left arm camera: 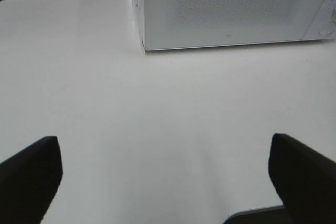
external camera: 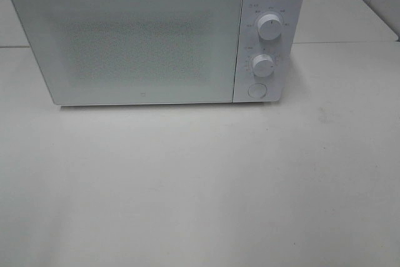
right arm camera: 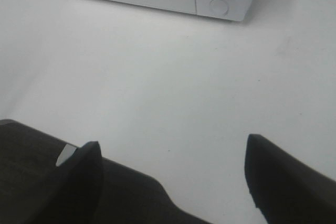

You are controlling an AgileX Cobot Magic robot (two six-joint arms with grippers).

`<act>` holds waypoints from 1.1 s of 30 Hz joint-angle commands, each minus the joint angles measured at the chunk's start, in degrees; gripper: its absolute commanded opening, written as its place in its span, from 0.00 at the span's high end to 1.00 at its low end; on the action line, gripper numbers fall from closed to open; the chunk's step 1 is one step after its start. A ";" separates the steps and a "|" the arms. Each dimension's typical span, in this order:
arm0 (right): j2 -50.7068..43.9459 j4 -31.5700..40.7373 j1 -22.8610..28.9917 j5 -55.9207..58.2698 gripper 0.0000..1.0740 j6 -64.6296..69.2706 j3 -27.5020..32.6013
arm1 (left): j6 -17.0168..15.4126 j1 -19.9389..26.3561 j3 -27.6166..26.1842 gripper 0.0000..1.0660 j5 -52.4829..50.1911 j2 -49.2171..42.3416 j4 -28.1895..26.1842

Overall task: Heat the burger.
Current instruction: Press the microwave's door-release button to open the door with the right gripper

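The burger shows in no view; where it is cannot be told. The microwave (external camera: 125, 42) stands shut at the counter's (external camera: 200, 186) far edge. Both arms hang low over the near counter, facing it. The left end effector (left arm camera: 164, 148) and right end effector (right arm camera: 172, 148) are spread apart, holding nothing.

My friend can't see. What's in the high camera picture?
A boxy white microwave oven, door shut, sits on a plain white table. Two round white knobs and a round button line its right side.
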 commanded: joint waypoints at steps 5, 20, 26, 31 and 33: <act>-7.33 -1.72 -7.68 1.20 0.30 -2.12 -0.46 | -0.06 0.11 0.00 0.06 -0.74 -0.92 -0.40; -20.40 -4.24 -18.51 1.72 0.30 -2.12 9.40 | -0.06 0.11 0.00 0.06 -0.74 -0.92 -0.40; -20.40 -4.24 -18.51 -2.75 0.30 -2.12 11.06 | -0.06 0.11 0.00 0.06 -0.74 -0.92 -0.40; -20.40 -4.18 -18.51 -2.64 0.30 -2.18 11.17 | -0.06 0.11 0.00 0.06 -0.74 -0.92 -0.40; -20.40 -4.18 -18.51 -2.64 0.31 -2.18 11.17 | -0.06 0.11 0.00 0.06 -0.74 -0.92 -0.40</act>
